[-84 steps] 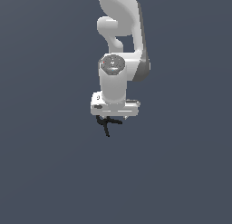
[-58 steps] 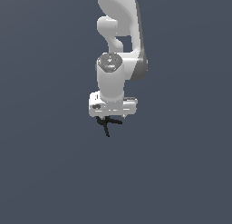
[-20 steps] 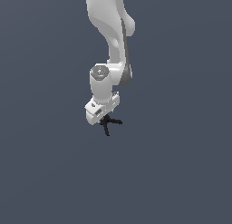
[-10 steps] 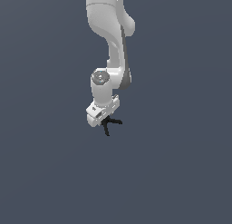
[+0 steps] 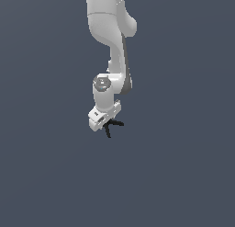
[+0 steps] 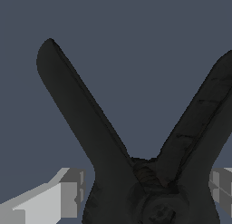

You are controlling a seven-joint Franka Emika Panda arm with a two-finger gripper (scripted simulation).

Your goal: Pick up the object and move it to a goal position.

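**Black spindly object under the gripper, not lifted, against a plain grey field**

In the exterior view the white arm (image 5: 110,42) comes down from the top of the picture and bends at a round joint, with the gripper (image 5: 106,123) at its lower end, tilted so that its white body slants down toward the exterior view's left. The object (image 5: 110,127), a small black thing of thin sticks spreading from one centre, sits directly under the gripper, touching it. One stick points toward the exterior view's right and another points down. Around it there is only even dark grey-blue; no surface line or shadow shows under it, so what it rests on cannot be told from this view.

The wrist view shows the object (image 6: 136,164) very close. Two broad dark limbs rise in a V from a knotted hub, which lies between two pale grey fingers (image 6: 63,196), one on each side. The fingers stand wide apart, so the gripper appears open with the hub between them; the contact faces themselves are hidden by the black limbs.
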